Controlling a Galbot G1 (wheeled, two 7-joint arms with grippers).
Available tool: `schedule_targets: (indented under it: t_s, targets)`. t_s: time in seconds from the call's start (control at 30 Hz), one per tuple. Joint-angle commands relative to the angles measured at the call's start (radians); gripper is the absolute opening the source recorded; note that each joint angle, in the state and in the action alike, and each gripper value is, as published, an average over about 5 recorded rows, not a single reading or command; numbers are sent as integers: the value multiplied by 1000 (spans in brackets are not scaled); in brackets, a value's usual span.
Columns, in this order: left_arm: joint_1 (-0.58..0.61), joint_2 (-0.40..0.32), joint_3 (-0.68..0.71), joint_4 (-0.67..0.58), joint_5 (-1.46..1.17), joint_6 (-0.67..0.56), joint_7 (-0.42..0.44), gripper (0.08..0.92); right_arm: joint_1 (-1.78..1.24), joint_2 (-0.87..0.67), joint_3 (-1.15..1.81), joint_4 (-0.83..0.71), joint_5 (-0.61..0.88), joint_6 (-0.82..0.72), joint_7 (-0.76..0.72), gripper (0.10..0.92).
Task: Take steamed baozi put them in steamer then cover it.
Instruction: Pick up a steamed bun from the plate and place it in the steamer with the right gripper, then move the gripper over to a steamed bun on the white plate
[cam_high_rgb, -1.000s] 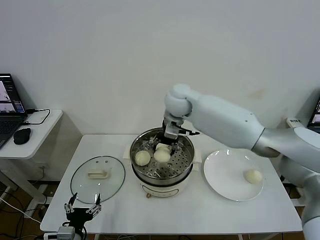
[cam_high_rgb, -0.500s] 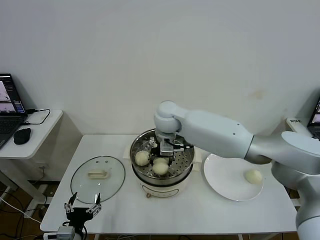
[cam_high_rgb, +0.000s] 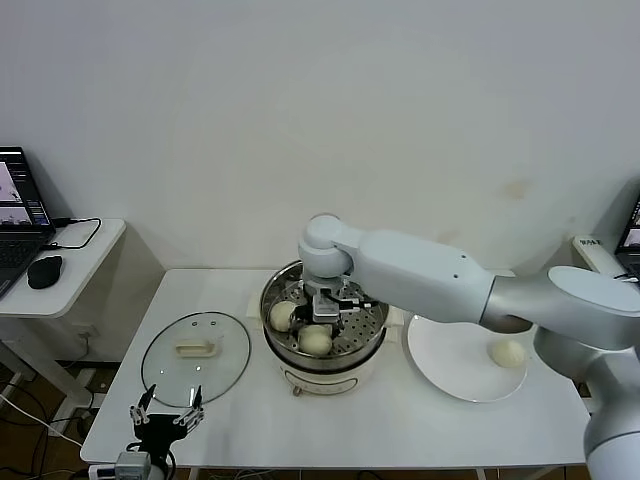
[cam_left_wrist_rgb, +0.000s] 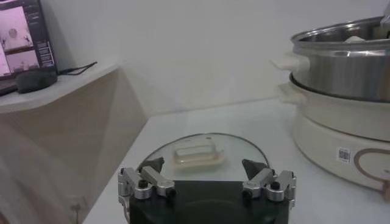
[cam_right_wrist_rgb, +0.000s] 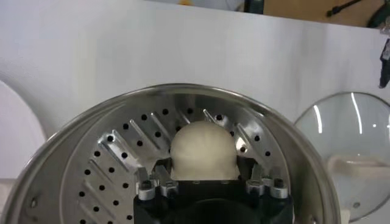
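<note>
The right pincer (cam_high_rgb: 318, 322) was lowered inside the steamer (cam_high_rgb: 325, 372), which stood upright near the middle of the white surface (cam_high_rgb: 400, 425). Its fingers (cam_right_wrist_rgb: 159, 181) were opening around one steamed baozi (cam_right_wrist_rgb: 203, 150), just above or on the perforated tray (cam_right_wrist_rgb: 106, 164); contact with the tray could not be determined. In the head view this bun (cam_high_rgb: 316, 341) sat toward the front of the tray, with a second baozi (cam_high_rgb: 283, 316) beside it toward the left wall. A third baozi (cam_high_rgb: 508, 352) lay on the white plate (cam_high_rgb: 450, 365) toward the right edge of the surface. The buns were round, with no distinct long axis.

The cover (cam_high_rgb: 195, 358) lay flat near the left edge of the surface, its handle (cam_high_rgb: 195, 349) facing up, long axis running left to right.

The left pincer (cam_high_rgb: 166, 414) was parked at the front left corner with its fingers (cam_left_wrist_rgb: 149, 178) spread and empty.
</note>
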Motion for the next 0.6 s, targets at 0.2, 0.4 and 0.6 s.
schedule_targets:
  t_s: [0.2,0.4,0.6]
  targets:
    - [-5,-2,9,1,2,2,2,823,71,-91,136,31,84,-111,4,822]
    - [2,8,11,-7,1,3,5,823,114,-293,229,62,205,-354,13,823]
    - [-1,20,14,-13,0,5,12,823,97,-480,282,59,263,-670,4,823]
